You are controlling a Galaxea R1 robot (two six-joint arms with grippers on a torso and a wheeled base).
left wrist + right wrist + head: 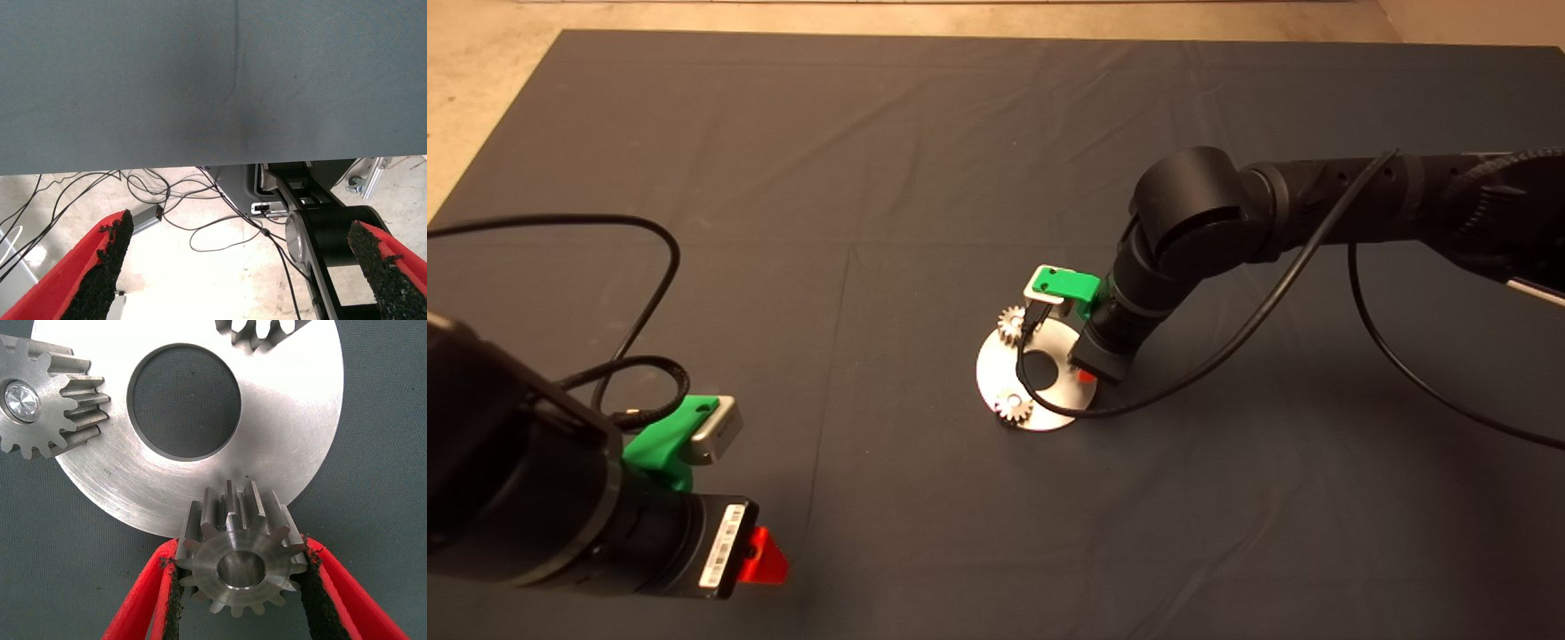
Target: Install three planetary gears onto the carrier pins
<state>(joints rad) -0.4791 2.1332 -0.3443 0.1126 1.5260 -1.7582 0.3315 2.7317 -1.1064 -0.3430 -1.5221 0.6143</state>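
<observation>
Nearest, at the lower left edge of the head view, the left hand (760, 558) waits above the dark mat (925, 178) on the worktop. Its fingers (100, 267) stand wide apart with nothing between them; beyond the mat's edge its wrist view shows a pale floor strewn with cables (200, 227).

Further in, the right hand (240, 600) reaches down from the right arm (1209, 231) to the right rim of the flat silver disc (1054, 351). Its two red fingers (143, 600) are closed against the sides of a third gear (237, 550), gripping it with the centre bore showing. This gear sits at the disc's edge, overlapping the rim; whether a pin is beneath it cannot be told.

On the disc, two more planetary gears are seated: one (1015, 406) at the near rim, its pin's shiny top (20, 401) showing through the bore, and another (1011, 321) at the far left rim. Between them lies the disc's central hole (1042, 363).
</observation>
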